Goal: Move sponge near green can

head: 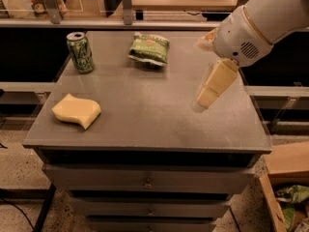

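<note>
The pale yellow sponge [76,111] lies flat near the front left corner of the grey table [145,124]. The green can [80,52] stands upright at the back left, well behind the sponge and apart from it. My gripper [205,99] hangs from the white arm above the right half of the table, pointing down and left. It is far to the right of the sponge and holds nothing that I can see.
A crinkled green snack bag [149,49] lies at the back middle of the table. Drawers [145,180] sit under the tabletop. A cardboard box [285,192] stands on the floor at the lower right. A railing and shelves run behind the table.
</note>
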`<state>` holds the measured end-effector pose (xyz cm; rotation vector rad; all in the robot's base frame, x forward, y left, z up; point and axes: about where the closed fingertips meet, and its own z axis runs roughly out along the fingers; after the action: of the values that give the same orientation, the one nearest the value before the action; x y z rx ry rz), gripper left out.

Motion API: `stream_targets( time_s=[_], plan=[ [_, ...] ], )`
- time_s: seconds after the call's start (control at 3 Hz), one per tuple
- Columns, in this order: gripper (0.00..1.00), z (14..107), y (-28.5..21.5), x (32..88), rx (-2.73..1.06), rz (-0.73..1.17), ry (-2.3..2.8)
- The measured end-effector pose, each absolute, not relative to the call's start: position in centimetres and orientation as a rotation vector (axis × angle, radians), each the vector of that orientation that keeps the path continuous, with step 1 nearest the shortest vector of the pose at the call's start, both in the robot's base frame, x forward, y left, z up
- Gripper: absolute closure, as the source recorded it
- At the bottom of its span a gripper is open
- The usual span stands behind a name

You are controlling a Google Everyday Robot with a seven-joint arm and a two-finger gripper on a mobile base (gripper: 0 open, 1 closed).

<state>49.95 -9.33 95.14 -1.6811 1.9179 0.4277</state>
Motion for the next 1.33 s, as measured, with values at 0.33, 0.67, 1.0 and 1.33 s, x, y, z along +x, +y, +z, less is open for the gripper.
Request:
stream_targets(
  time_s=[0.33, 0.67, 1.0, 1.33],
  plan=[
    [0.00, 93.5, -5.8, 51.2, -1.694, 0.495, 1.833],
    [0.00, 91.5, 1.4, 54.1, -1.723, 0.600, 1.681],
    [0.00, 89.5, 6.9, 56.1, -1.733, 0.674, 1.613],
    [0.00, 89.2, 7.5, 56.3, -1.734, 0.683, 1.608]
  ],
)
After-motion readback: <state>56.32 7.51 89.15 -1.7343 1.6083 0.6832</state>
